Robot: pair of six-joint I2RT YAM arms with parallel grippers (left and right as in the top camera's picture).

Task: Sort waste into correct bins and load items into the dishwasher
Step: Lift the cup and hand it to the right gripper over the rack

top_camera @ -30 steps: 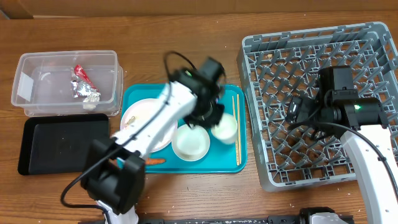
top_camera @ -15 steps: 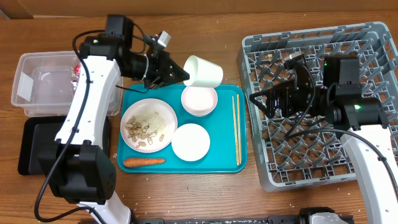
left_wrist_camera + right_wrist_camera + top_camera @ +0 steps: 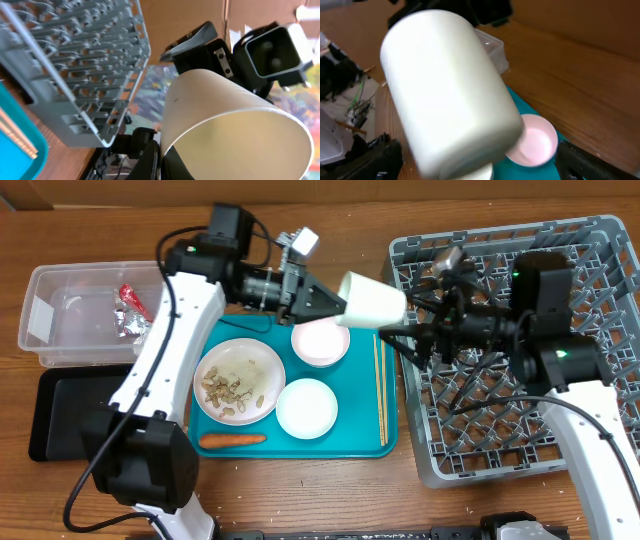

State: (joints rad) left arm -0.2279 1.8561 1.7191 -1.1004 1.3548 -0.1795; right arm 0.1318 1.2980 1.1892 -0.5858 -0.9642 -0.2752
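Overhead view of a wooden tabletop (image 3: 320, 225). At far left, a clear tub (image 3: 45, 330) holds a crumpled red and silver foil wrapper (image 3: 132, 312), and a shallow black tray (image 3: 95, 415) lies just in front of it. In the middle, a teal tray (image 3: 360, 430) carries a white plate (image 3: 270, 365) heaped with pale food scraps (image 3: 225, 392), an orange carrot (image 3: 232, 440) near its front edge, a pale-pink bowl (image 3: 320, 342), a white bowl (image 3: 306, 407), and a pair of chopsticks (image 3: 380, 390) along its right side. Above the tray's back right corner, the left hand (image 3: 330, 298) is clamped on the rim end of a small white cup (image 3: 375, 302). The cup is held in the air on its side, with its closed base pointing right. That pose likely offers the base end to the other arm. The right hand (image 3: 412, 315) reaches in from the right with its jaws spread wide, one on each side of the cup. Whether they touch it cannot be told. At far right sits the grey dish rack (image 3: 590, 280), with no dishes visible among its pegs. It sits on the right arm's side, so a mid-air handover looks like the way to get the cup there.
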